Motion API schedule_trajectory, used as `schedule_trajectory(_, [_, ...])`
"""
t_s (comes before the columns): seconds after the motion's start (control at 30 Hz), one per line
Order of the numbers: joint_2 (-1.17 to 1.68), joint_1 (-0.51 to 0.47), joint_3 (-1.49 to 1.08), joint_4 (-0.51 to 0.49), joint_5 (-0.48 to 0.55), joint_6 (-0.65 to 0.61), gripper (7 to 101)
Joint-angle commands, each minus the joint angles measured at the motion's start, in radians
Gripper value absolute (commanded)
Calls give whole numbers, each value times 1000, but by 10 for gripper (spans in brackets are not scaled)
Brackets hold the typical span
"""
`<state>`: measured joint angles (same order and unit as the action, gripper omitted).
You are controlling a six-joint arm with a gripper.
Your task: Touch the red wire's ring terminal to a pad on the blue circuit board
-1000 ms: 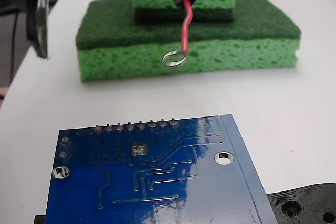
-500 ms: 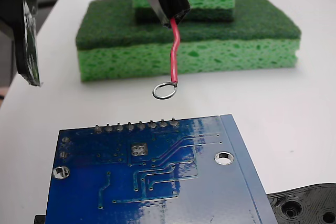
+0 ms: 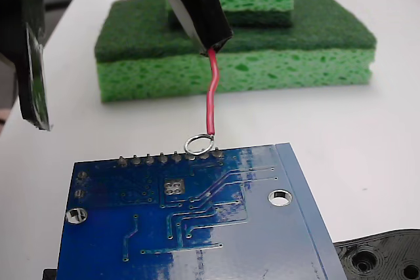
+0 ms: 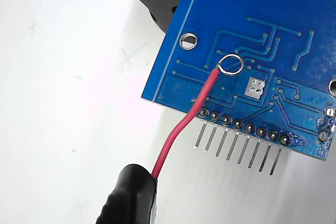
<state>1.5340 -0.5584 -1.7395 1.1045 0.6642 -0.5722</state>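
hand (image 3: 200, 21) open, red wire (image 3: 211, 100) fixed to one fingertip; ring terminal's (image 3: 199, 143) height over blue circuit board (image 3: 197, 227) unclear.

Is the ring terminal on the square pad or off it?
Off it: in the wrist view the ring terminal lies beside the pad. Height above the board: cannot tell.

The red wire (image 3: 211, 96) hangs down, its ring (image 3: 199, 143) over the blue board, in from the pin row, beside the square silver pad (image 4: 255, 87).
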Motion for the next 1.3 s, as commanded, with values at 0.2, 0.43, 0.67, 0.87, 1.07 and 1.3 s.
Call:
schedule_trajectory(0.2, [3, -8, -23, -25, -5, 2, 1003])
schedule_trajectory(0.43, [5, -11, -28, -34, -5, 5, 1003])
schedule_trajectory(0.67, [5, -14, -32, -52, -5, 15, 1003])
schedule_trajectory(0.87, [2, -17, -41, -61, -6, 15, 1003])
schedule_trajectory(1.07, [2, -17, -49, -69, -5, 15, 1003])
schedule_trajectory(1.3, [2, -15, -58, -83, -3, 20, 1003])
